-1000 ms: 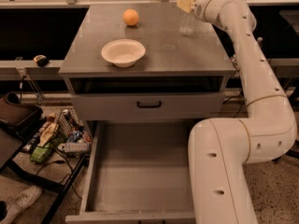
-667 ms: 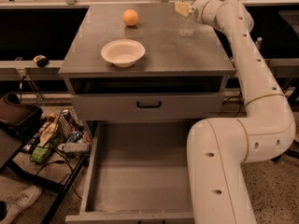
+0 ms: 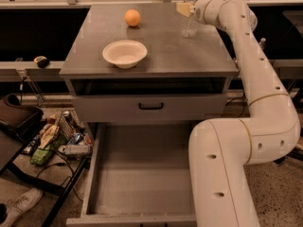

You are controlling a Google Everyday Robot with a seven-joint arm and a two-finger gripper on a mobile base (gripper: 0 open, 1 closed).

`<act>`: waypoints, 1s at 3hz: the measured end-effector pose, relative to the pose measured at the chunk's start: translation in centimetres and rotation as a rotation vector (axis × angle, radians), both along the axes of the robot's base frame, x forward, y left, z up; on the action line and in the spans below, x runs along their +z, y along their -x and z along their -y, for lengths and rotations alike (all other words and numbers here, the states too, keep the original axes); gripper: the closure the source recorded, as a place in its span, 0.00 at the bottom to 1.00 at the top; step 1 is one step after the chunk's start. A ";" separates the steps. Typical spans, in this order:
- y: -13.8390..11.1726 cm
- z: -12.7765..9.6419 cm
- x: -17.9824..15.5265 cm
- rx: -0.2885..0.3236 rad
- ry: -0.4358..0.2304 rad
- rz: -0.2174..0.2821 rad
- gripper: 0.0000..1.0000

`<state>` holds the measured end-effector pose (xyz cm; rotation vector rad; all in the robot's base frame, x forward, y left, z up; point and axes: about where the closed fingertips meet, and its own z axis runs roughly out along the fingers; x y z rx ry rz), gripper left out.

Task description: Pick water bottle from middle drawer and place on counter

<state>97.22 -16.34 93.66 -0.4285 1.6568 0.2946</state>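
Note:
The clear water bottle [image 3: 190, 26] stands upright on the counter [image 3: 161, 60] near its far right corner. My gripper [image 3: 185, 8] is at the bottle's upper part, reaching in from the right, with the white arm running down the right side of the view. The middle drawer [image 3: 142, 174] is pulled wide open below the counter, and its grey floor is bare.
A white bowl [image 3: 124, 53] and an orange [image 3: 132, 18] sit on the counter's left half. A shut drawer front with a black handle [image 3: 150, 106] lies above the open drawer. My arm's base [image 3: 222, 174] overlaps the drawer's right side. Clutter [image 3: 57, 136] lies on the floor at left.
My gripper has shifted slightly left and down at the bottle. The bottle stays upright at the same far right spot on the counter.

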 end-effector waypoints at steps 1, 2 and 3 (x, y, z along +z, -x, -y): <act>0.0 0.0 0.0 0.000 0.000 0.000 0.61; 0.0 0.0 0.0 0.000 0.000 0.000 0.37; 0.0 0.0 0.0 0.000 0.000 0.000 0.14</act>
